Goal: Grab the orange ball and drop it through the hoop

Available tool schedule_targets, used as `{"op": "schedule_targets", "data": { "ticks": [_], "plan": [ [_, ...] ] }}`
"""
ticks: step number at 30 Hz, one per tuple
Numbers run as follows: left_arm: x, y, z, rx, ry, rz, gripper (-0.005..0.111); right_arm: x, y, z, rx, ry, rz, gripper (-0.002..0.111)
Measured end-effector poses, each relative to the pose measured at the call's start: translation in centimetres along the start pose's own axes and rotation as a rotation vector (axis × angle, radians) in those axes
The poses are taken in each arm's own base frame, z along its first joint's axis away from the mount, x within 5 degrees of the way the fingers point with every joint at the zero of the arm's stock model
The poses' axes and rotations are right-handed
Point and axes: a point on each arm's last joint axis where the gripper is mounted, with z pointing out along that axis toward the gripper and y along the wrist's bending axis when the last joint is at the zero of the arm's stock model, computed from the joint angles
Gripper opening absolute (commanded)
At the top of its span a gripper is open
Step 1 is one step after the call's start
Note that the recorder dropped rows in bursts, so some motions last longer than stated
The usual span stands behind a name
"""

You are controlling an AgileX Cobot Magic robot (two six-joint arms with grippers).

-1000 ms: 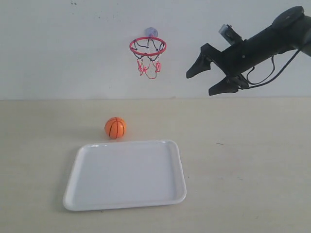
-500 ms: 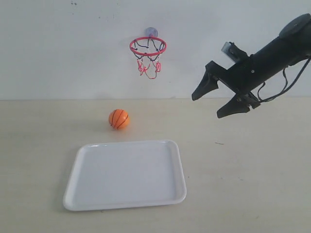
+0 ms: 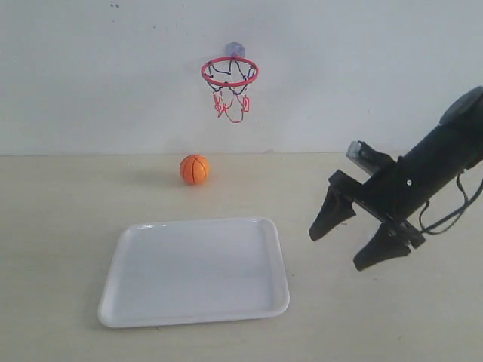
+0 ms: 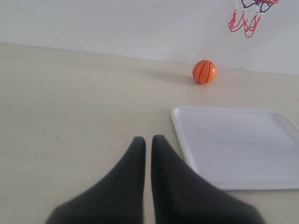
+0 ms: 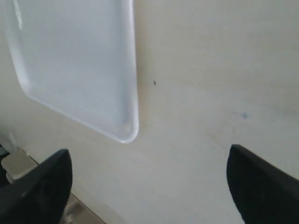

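Observation:
The orange ball [image 3: 194, 170] with black seams lies on the table near the back wall, below and a little left of the hoop [image 3: 229, 72]; the left wrist view shows the ball [image 4: 204, 72] beyond the tray. The hoop's red ring and string net hang on the wall by a suction cup, and its net [image 4: 245, 17] reaches into the left wrist view. My right gripper [image 3: 341, 247] hangs open and empty over the table right of the tray, far from the ball; in its own view [image 5: 149, 156] the fingers stand wide apart. My left gripper [image 4: 148, 139] is shut on nothing, near the tray's corner.
A white tray [image 3: 121, 245] lies empty in the middle of the table, in front of the ball; its rim [image 5: 134, 93] and its corner [image 4: 176, 112] show in the wrist views. The table's edge [image 5: 74, 205] runs close to the right gripper.
The right arm has swung down from beside the hoop to just above the table, right of the tray. The ball has rolled back and to the right, toward the wall.

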Motion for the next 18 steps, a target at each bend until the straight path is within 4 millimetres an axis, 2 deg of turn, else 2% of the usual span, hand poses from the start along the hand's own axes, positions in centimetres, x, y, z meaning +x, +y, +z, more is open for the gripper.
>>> {"op": "schedule_targets", "data": {
  "ticks": [6,9,14,18],
  "plan": [
    [0.0,0.0,0.0,0.0,0.0,0.0,0.004,3.4,-2.2,2.5,0.013,0.131,0.091,0.083],
    [0.0,0.0,0.0,0.0,0.0,0.0,0.004,5.0,-2.7,3.1,0.018,0.176,0.116,0.083],
    [0.0,0.0,0.0,0.0,0.0,0.0,0.004,7.4,-2.4,3.0,0.024,0.21,0.14,0.083],
    [0.0,0.0,0.0,0.0,0.0,0.0,0.004,9.1,-1.6,2.1,0.037,0.205,0.152,0.083]
  ]
}}
